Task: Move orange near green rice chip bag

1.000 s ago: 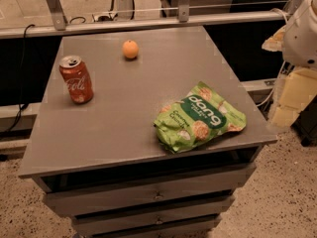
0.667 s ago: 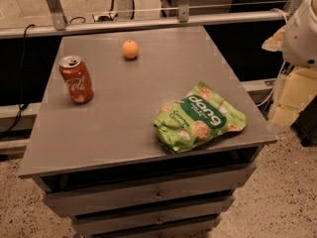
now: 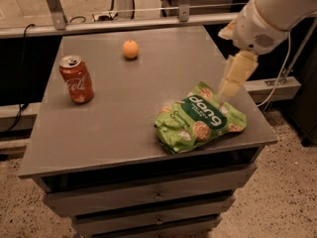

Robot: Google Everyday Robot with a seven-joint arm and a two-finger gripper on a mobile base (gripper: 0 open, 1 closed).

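The orange (image 3: 131, 49) is a small round fruit at the far middle of the grey table (image 3: 114, 113). The green rice chip bag (image 3: 199, 117) lies crinkled near the table's front right corner, with white "dong" lettering facing up. My gripper (image 3: 228, 88) hangs from the white arm (image 3: 270, 14) at the right, just above the far right end of the bag. It holds nothing that I can see. It is well to the right of the orange and nearer than it.
A red Coca-Cola can (image 3: 77, 79) stands upright at the table's left side. The table has drawers (image 3: 158, 197) below its front edge. A metal rail (image 3: 124, 21) runs behind the table. Cables (image 3: 277, 73) hang at the right.
The arm has swung left from beyond the table's right edge, and the gripper now hangs over the table above the bag's far right end. The orange, bag and can have not moved.
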